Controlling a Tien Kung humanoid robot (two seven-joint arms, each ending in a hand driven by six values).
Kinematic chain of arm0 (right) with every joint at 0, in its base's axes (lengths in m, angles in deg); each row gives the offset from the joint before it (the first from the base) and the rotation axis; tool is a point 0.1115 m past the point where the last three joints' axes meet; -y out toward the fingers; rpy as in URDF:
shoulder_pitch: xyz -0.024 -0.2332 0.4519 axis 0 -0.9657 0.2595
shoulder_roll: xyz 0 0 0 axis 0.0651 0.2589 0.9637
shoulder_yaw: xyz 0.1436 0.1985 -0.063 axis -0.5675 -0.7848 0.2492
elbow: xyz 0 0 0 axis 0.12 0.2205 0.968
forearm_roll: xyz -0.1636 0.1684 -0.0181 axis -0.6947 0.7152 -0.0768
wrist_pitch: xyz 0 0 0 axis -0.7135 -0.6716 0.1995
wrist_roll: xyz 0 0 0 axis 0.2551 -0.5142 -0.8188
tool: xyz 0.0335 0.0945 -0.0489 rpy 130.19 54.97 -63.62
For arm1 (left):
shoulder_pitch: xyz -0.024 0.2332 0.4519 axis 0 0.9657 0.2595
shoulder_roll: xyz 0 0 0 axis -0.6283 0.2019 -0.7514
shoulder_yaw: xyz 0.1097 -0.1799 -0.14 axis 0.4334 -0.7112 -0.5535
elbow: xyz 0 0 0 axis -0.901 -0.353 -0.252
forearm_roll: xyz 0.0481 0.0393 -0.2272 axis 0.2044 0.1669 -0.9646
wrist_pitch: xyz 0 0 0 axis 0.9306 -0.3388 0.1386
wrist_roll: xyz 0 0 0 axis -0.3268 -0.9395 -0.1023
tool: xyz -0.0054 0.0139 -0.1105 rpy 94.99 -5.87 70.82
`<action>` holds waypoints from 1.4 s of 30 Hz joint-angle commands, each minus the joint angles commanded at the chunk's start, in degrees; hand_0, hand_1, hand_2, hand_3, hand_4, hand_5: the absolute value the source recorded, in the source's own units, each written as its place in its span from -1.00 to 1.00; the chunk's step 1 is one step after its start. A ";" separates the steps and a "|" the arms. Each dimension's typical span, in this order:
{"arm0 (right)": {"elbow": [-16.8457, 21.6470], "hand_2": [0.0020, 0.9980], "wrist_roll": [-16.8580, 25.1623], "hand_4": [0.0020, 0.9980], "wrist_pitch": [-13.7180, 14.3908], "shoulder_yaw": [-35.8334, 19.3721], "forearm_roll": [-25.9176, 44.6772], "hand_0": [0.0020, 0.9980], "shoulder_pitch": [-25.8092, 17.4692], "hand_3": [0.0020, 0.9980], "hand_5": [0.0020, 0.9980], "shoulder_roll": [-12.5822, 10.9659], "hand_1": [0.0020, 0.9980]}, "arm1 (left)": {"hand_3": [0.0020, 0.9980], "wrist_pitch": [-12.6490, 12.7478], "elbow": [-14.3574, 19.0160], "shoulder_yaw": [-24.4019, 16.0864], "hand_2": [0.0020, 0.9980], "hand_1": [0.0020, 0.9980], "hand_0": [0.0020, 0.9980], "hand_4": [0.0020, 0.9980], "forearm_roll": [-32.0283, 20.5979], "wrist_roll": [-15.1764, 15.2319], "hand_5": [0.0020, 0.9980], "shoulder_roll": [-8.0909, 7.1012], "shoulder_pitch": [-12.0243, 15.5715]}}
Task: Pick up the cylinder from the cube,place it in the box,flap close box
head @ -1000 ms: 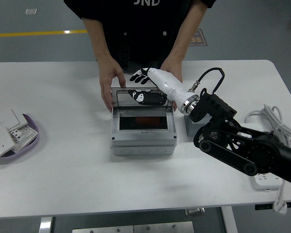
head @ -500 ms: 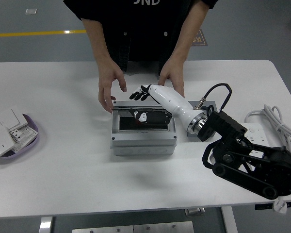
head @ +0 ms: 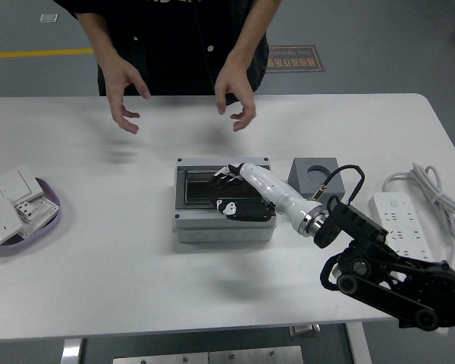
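Observation:
A grey box [head: 224,226] sits at the table's middle with its dark see-through flap [head: 201,189] lying flat over it. My right hand [head: 231,191] rests flat on the flap, fingers spread, holding nothing. A grey cube [head: 315,177] with an empty round hole in its top stands just right of the box. I cannot see the cylinder. A person stands at the far side with both hands [head: 235,98] raised above the table, touching nothing. My left arm is out of view.
A purple dish [head: 38,214] with white switch plates [head: 4,205] lies at the left edge. A white power strip [head: 398,220] and coiled cable [head: 432,197] lie at the right. My black right arm [head: 387,277] crosses the table's lower right.
The flap has gone from standing open to lying flat, pushed down by my right hand. The person's hands let go of the box and lifted away. My arm lowered toward the near edge.

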State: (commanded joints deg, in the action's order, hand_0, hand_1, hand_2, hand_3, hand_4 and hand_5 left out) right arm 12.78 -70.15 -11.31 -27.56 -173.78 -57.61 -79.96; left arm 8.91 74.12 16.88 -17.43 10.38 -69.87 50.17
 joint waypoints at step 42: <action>-13.40 0.13 24.53 0.42 -3.18 -35.69 36.22 0.31 -16.27 0.25 -0.41 2.67 0.27 | 0.28 0.02 -0.78 0.79 0.25 0.26 0.19 0.41 -1.45 0.08 -0.57 -0.46 2.20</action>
State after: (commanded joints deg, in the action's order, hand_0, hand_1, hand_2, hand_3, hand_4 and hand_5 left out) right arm -0.62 -45.62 -14.49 -63.25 -137.55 -73.88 -77.29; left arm 8.93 73.34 17.67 -18.88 10.46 -70.33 52.37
